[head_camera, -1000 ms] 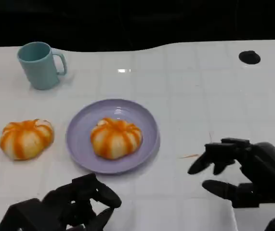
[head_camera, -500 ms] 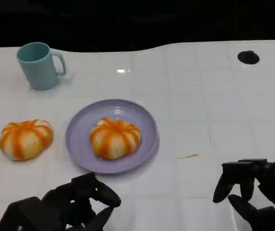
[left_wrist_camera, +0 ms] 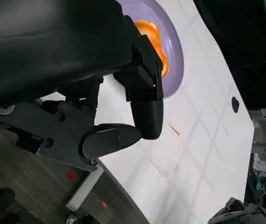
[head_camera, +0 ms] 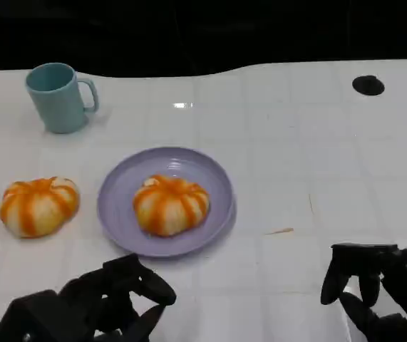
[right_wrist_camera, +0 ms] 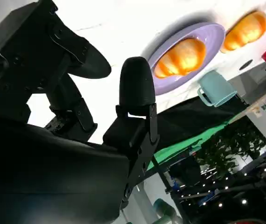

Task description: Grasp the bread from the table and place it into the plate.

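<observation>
The left hand (head_camera: 100, 303) sits low at the near edge of the white table (head_camera: 317, 164), in front of the plate, its black fingers (head_camera: 150, 285) curled inward on nothing; the left wrist view shows those fingers (left_wrist_camera: 144, 109) bent in close to the palm with no object between them. The right hand (head_camera: 378, 292) lies at the near right corner of the table, well apart from the plate, with its fingers (head_camera: 349, 267) hooked downward and only a small gap between them and the thumb below — it holds nothing, and the fingers are nearly closed. In the right wrist view one rounded fingertip (right_wrist_camera: 135, 86) points up toward the plate while another lies close beside it. A lilac plate (head_camera: 117, 206) rests near the middle of the table, and one orange-striped bread (head_camera: 171, 204) lies on it, roughly centred. A second bread (head_camera: 38, 206) of the same look sits on the bare table just beside the plate's left rim, not touching it — neither hand is near it. A teal mug (head_camera: 59, 96) stands upright toward the far left, handle turned to the right. A small black disc (head_camera: 368, 85) lies on the table's far right, and a thin orange sliver (head_camera: 279, 231) lies on the table between the plate and the right hand.
</observation>
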